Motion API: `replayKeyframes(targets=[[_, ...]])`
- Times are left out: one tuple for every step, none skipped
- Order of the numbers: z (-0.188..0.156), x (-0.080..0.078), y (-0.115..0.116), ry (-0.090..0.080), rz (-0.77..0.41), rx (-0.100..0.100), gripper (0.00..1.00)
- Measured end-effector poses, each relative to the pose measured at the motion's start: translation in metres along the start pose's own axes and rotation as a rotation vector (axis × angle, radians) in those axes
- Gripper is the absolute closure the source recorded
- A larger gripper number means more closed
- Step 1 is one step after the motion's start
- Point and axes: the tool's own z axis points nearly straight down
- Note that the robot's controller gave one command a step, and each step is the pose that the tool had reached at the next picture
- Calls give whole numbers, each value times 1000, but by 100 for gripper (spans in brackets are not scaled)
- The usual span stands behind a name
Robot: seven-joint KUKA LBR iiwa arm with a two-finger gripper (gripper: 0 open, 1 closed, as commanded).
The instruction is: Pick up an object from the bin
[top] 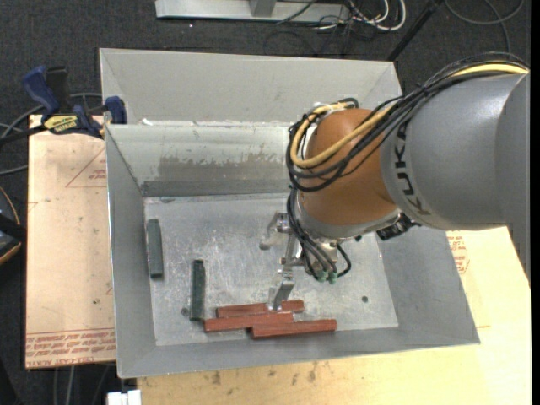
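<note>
My gripper point(282, 296) reaches down at the front middle of the bin, its fingertips right at the top edge of the reddish-brown flat bars. Three reddish-brown bars point(257, 311) lie side by side along the front wall, the lowest one point(294, 328) shifted right. The tip looks to touch the upper bar's right end. Nothing shows between the fingers. A dark green bar point(197, 290) lies upright just left of the brown ones.
A grey-green bar point(154, 248) lies near the left wall. The arm with its orange cover and cables hangs over the bin's right half and hides the floor beneath it.
</note>
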Motion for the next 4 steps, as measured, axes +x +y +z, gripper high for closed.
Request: replayKeyframes(targets=[[10,3,1,3,4,1,0],[87,25,-23,-11,-32,-7,100],[87,25,-23,-11,-32,-7,100],[51,12,-26,4,-44,0,100]])
